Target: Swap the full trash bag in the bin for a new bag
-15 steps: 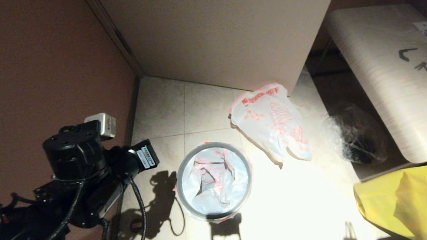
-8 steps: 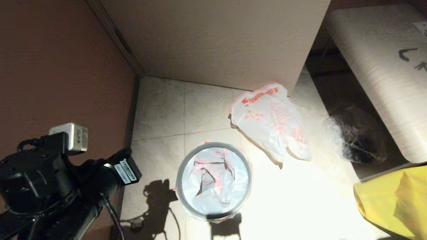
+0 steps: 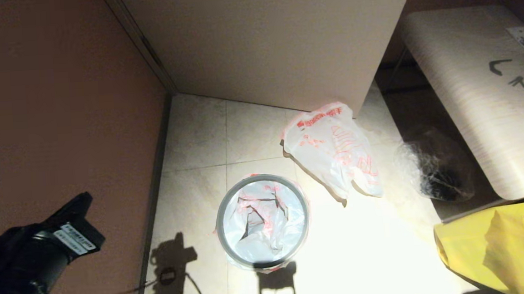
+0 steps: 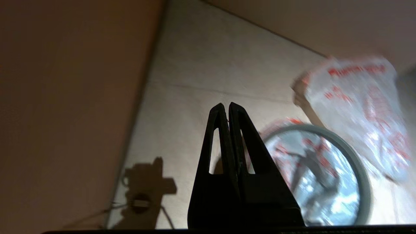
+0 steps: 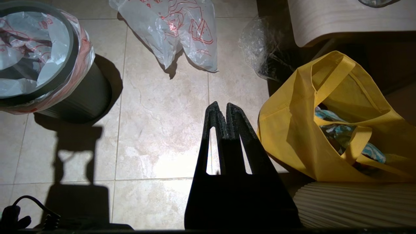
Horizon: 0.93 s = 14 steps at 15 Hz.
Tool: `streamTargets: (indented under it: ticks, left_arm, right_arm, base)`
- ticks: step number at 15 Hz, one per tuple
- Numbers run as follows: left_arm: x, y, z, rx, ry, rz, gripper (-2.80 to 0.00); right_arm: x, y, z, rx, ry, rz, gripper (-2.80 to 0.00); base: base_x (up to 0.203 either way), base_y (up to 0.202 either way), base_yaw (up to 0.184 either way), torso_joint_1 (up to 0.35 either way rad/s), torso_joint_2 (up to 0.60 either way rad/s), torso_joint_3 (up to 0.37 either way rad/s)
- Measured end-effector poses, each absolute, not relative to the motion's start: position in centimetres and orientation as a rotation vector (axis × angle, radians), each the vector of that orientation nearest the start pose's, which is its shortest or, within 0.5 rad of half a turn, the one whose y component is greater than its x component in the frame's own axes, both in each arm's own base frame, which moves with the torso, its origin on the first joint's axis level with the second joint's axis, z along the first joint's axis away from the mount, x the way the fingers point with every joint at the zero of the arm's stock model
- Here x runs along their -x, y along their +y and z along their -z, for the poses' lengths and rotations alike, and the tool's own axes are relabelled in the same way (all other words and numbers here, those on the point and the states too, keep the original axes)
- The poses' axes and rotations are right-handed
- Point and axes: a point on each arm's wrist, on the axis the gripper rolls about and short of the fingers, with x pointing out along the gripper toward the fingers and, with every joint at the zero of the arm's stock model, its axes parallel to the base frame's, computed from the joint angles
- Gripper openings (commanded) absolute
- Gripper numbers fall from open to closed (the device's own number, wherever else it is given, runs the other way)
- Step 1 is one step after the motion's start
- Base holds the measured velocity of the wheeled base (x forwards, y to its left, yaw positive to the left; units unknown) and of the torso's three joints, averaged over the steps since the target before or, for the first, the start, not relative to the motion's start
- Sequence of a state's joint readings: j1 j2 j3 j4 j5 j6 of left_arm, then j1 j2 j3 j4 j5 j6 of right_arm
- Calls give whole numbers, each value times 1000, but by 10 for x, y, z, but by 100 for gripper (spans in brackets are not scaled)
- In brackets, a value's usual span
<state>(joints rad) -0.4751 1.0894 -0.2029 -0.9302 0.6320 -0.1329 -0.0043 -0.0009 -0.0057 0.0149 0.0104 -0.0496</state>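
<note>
The bin point(image 3: 218, 227) stands on the tiled floor, its black wall point(image 5: 81, 97) under a grey ring rim point(image 4: 357, 156). The new bag point(image 3: 266, 219), thin, white and red, lines the bin under the ring, its edge folded over the outside point(image 5: 86, 55). The full trash bag point(image 3: 335, 151) lies on the floor just behind and right of the bin, red text band uppermost point(image 5: 182, 32). My left gripper point(image 4: 226, 105) is shut and empty, above the floor left of the bin. My right gripper point(image 5: 221, 105) is shut and empty, over bare tiles between the bin and a yellow bag.
A yellow bag point(image 3: 495, 246) with stuff inside sits at the front right. A crumpled clear plastic wrap point(image 3: 436, 168) lies under a pale wooden table point(image 3: 467, 84). A beige cabinet point(image 3: 273, 41) stands behind, and a reddish-brown wall point(image 3: 58, 86) runs along the left.
My left arm has drawn back from beside the bin toward the lower left corner of the head view. The bin and both bags have not moved.
</note>
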Motion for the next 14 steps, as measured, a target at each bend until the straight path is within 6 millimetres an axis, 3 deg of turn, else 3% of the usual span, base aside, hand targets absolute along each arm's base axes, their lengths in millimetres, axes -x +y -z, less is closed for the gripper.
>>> streamTargets:
  ticks: [6,10,14]
  left_arm:
    - [-61,-1,-185,184,-221,-389,-280]
    - [-15,11,-175,205,-287,-453,-280]
    - [4,13,-170,184,-298,-520,-280]
  right_arm:
    - [23,0,-75,45,6,-9,-280]
    - [23,0,-75,42,3,-8,-280]
    - [23,0,-75,42,4,-8,-280]
  base:
    - [0,0,0,0,0,0]
    - [0,0,0,0,0,0]
    - [0,0,0,0,0,0]
